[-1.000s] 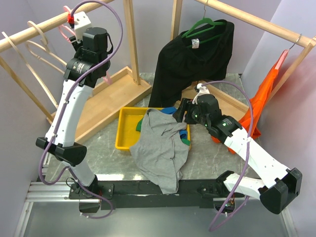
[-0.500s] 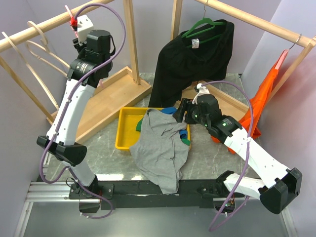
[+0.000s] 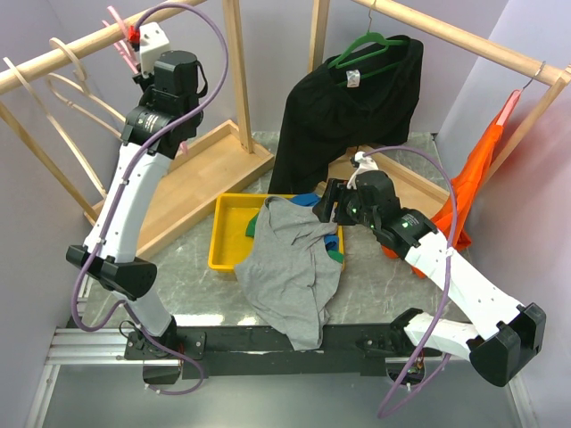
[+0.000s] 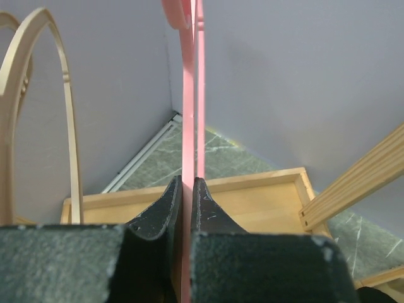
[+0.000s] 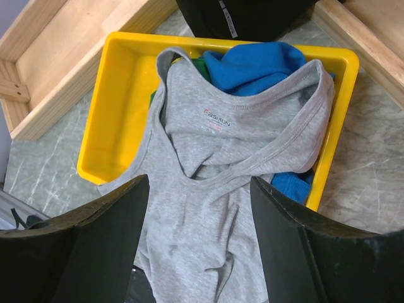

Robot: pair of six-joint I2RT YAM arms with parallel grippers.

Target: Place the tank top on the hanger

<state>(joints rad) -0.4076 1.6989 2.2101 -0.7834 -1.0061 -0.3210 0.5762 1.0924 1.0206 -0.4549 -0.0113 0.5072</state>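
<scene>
Robot lab test cell: plain lilac walls (image 3: 268, 62) round a marble-look table (image 3: 187, 276); wooden clothes rails (image 3: 62, 55) behind the yellow tray (image 3: 223, 245), 2 arm bases (image 3: 153, 343) bolted at table edge in front.

Each arm is built from white link casings joined by black cylindrical joint housings. The left arm (image 3: 125, 201) appears at 9 o'clock of the overhead view, the right arm (image 3: 464, 285) at 4 o'clock. A purple cable (image 3: 224, 53) is looped along the left arm, and a second purple cable (image 3: 406, 148) along the right. A white camera block (image 3: 153, 37) with a red fitting is mounted at 11 o'clock. The left pincer (image 4: 187, 189) and right pincer (image 5: 199, 183) are moulded in matte, fine-grained black.
</scene>
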